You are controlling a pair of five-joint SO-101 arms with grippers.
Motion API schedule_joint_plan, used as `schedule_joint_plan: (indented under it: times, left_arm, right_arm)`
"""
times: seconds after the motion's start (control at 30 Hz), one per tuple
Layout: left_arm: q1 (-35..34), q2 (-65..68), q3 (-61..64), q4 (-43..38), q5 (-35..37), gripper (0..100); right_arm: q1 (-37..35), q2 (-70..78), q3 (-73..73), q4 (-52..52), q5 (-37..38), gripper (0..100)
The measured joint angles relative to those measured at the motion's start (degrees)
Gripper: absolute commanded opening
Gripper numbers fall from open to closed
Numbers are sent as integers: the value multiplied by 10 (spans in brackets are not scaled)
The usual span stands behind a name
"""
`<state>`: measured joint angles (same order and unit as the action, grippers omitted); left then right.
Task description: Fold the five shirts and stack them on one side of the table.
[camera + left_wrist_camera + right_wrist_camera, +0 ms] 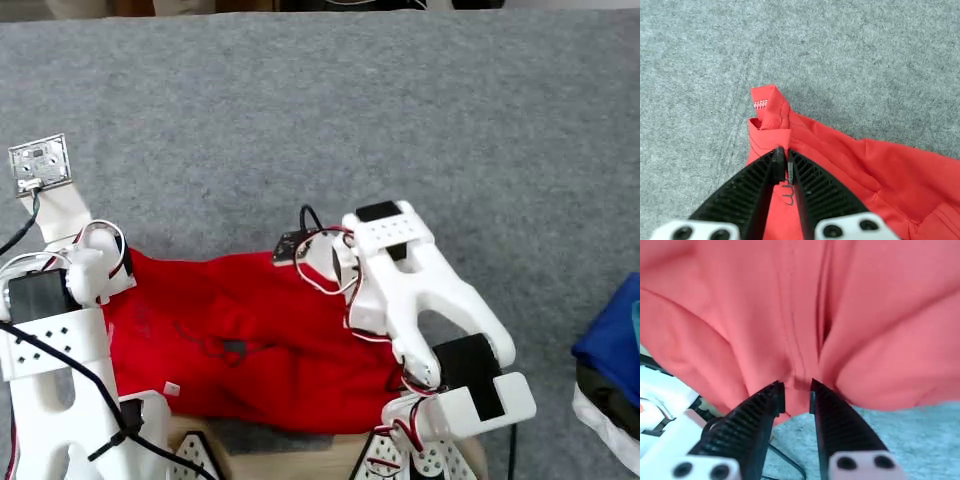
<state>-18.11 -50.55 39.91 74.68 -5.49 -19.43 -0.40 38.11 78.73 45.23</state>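
A red shirt lies crumpled along the near edge of the grey mat, stretched between my two arms. My left gripper is shut on a folded corner of the red shirt, at the shirt's left end in the high view. My right gripper is shut on a bunched fold of the red shirt, near the shirt's right end in the high view. The right arm's white body covers the shirt's right end.
A stack of folded shirts, blue on top of dark and white ones, sits at the right edge. The grey mat stretches open behind the arms. A wooden table edge shows at the front.
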Motion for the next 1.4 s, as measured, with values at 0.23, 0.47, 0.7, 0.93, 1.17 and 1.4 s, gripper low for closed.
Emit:
schedule_joint_plan:
  times: [0.23, 0.47, 0.7, 0.93, 1.17, 1.4]
  left_arm:
    - [0, 0, 0, 0, 0, 19]
    - [0, 0, 0, 0, 0, 19]
    - [0, 0, 0, 0, 0, 19]
    - [0, 0, 0, 0, 0, 19]
    - [0, 0, 0, 0, 0, 19]
    - [0, 1, 0, 0, 0, 19]
  right_arm:
    - [1, 0, -2, -25, 3, 196]
    - [1, 0, -2, -25, 11, 196]
    - [1, 0, -2, -31, 11, 196]
    - [1, 11, -2, -69, 11, 145]
    - [19, 71, -36, -104, 11, 6]
    - [55, 92, -68, -89, 11, 6]
